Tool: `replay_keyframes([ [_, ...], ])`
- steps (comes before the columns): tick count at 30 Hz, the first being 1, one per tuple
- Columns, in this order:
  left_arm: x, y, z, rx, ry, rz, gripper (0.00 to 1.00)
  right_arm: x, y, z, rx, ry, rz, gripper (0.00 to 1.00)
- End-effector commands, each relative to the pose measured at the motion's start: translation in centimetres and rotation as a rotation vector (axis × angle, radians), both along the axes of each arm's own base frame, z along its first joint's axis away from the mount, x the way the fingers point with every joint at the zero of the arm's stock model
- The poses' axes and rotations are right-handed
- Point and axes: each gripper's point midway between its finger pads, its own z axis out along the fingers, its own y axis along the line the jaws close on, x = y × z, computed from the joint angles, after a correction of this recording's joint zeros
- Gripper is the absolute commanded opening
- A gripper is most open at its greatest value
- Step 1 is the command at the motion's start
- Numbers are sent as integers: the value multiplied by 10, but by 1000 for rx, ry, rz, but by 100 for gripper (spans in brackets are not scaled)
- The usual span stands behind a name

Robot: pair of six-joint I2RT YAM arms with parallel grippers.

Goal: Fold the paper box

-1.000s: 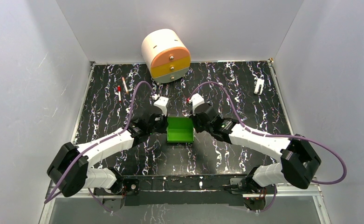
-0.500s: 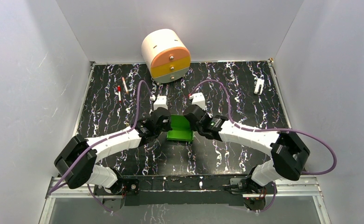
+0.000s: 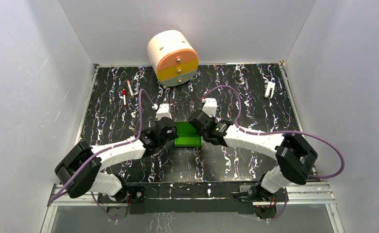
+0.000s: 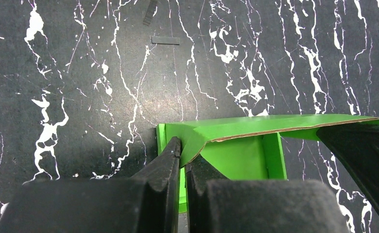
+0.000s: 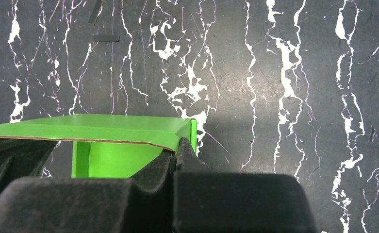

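The paper box (image 3: pixel 188 138) is bright green card, partly formed, lying mid-table between both arms. My left gripper (image 3: pixel 172 131) is shut on its left end and my right gripper (image 3: pixel 200 130) is shut on its right end. In the left wrist view the left gripper (image 4: pixel 183 146) pinches the corner of a long flap of the paper box (image 4: pixel 274 124), which spans above the green inside. The right gripper (image 5: pixel 178 145) pinches the opposite corner of the paper box (image 5: pixel 114 159). Each wrist view shows the other arm's dark fingers (image 4: pixel 367 155) (image 5: pixel 12 150) at its edge.
A cream round drawer unit (image 3: pixel 173 57) with orange and yellow drawers stands at the back. Two pens (image 3: pixel 124 95) lie at the back left and a white clip (image 3: pixel 270 89) at the back right. Small dark tape strips (image 4: pixel 165 40) lie on the marbled black mat beyond the box.
Both arms have drawn inward and their wrists have tipped over the box's far end, bringing the long flap over its inside. Both grips stayed shut on the card.
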Motion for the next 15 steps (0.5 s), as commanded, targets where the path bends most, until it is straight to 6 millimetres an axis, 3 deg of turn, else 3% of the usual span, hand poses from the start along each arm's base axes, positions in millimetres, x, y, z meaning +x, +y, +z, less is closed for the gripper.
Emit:
replay_keyframes([
  [1, 6, 7, 13, -71, -59, 82, 0, 9, -8, 5, 19, -30, -103, 3],
  [15, -18, 21, -12, -52, -11, 82, 0, -14, -20, -16, 3, -20, -99, 5],
])
